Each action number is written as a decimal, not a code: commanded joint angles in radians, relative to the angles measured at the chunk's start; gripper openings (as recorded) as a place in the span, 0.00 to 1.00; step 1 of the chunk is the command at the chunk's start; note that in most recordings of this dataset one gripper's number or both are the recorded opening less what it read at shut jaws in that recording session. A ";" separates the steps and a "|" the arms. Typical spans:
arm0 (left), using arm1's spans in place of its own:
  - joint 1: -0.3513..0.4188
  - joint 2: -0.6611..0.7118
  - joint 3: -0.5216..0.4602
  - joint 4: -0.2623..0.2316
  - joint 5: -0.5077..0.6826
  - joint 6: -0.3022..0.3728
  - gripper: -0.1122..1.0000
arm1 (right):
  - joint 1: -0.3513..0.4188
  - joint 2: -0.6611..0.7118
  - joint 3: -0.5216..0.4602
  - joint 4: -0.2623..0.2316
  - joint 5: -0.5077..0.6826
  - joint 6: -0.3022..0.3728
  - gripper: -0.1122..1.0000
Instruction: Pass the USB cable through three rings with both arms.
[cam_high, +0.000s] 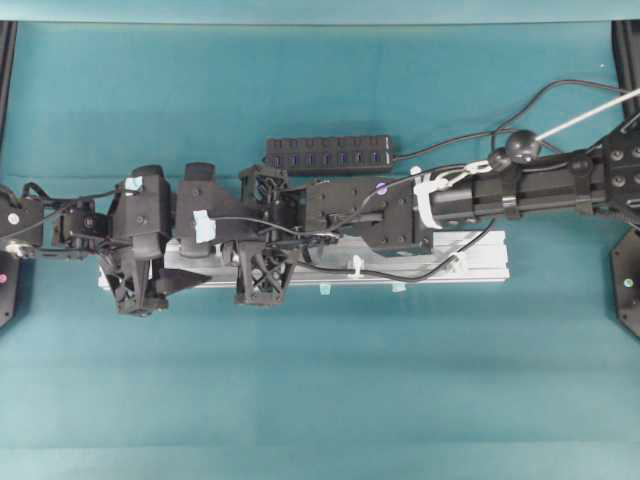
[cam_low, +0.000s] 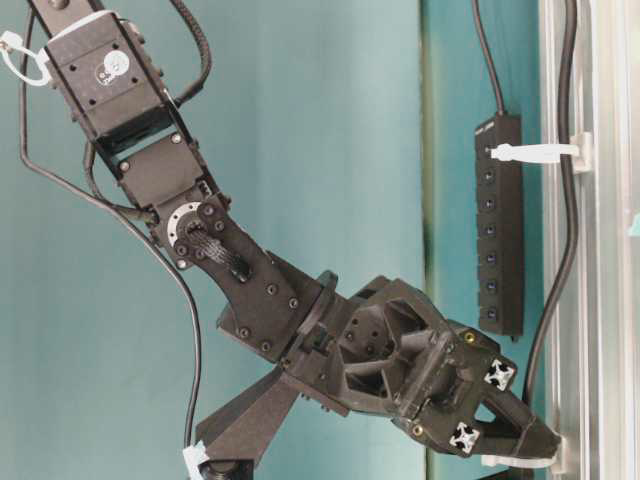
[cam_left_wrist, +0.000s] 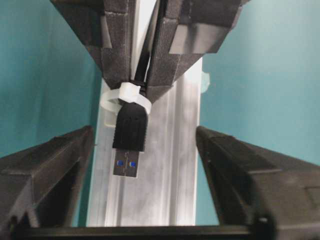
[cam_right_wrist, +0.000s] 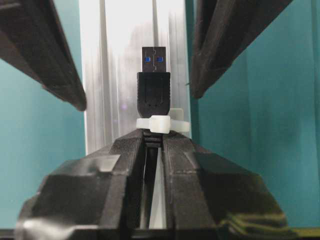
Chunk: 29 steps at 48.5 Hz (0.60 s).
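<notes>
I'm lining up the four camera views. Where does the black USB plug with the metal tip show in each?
Overhead: hidden where the two arms meet.
Table-level: not visible.
Left wrist: black USB plug with metal tip at centre, tip toward the bottom edge.
Right wrist: centre, tip toward the top edge.
Shared landmark: long silver aluminium rail.

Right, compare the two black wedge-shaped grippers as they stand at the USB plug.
The right gripper has its jaws shut on the black USB cable just behind the plug, at a small white plastic ring; the left gripper has its jaws wide apart, holding nothing. The right one sits behind the plug, the left one flanks its metal tip. Both are black and face each other along the silver aluminium rail.
</notes>
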 joint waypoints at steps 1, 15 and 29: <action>0.003 -0.003 -0.015 0.003 -0.009 0.000 0.75 | 0.006 -0.018 -0.008 0.005 -0.020 0.009 0.04; 0.003 -0.009 -0.006 0.002 -0.018 0.002 0.30 | 0.006 -0.020 -0.008 0.005 -0.020 0.011 0.04; 0.003 -0.026 0.000 0.002 -0.021 0.002 0.30 | 0.006 -0.021 -0.008 0.005 -0.020 0.008 0.04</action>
